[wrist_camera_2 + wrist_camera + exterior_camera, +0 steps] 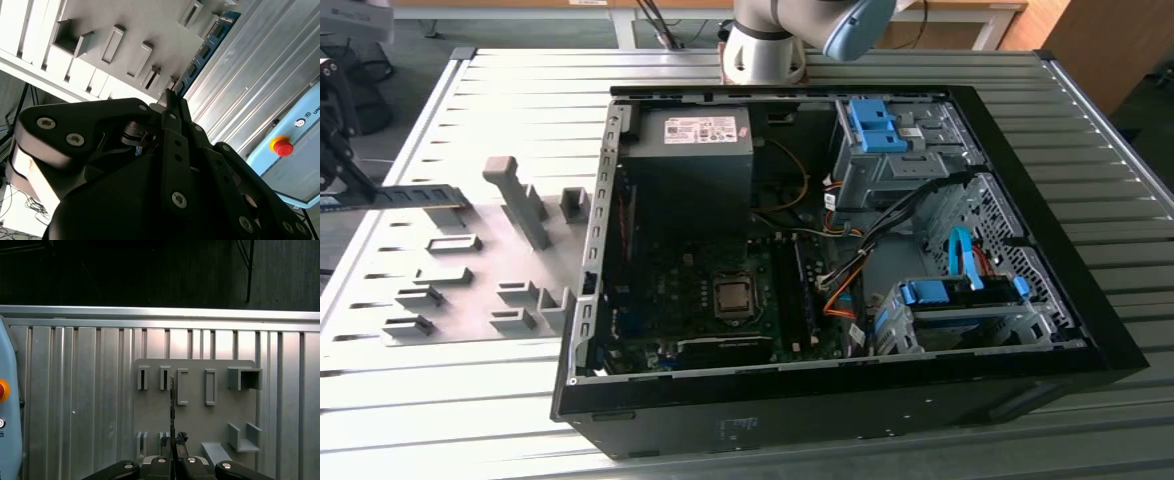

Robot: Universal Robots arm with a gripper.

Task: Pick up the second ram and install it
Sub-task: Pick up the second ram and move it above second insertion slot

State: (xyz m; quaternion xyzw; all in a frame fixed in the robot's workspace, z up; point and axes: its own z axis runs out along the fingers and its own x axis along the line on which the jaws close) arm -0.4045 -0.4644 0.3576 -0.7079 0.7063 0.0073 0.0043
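The second ram (407, 196) is a thin blue-green stick with dark chips, held level above the grey fixture plate (467, 285) at the exterior view's left. My gripper (328, 198) is shut on its middle, at that view's edge. In the second wrist view the ram (207, 47) runs out from between the black fingers (172, 112) over the ribbed table. The first wrist view shows the ram (172, 405) edge-on as a thin dark line, with the gripper (173, 442) clamped on it above the plate's slots.
An open black computer case (1067, 330) lies on the ribbed metal table (520, 90), with the motherboard (707, 300), memory slots (795, 290) and blue drive clips (874, 125) inside. Grey blocks (520, 200) stand up from the fixture plate. A pendant's red button (281, 146) is nearby.
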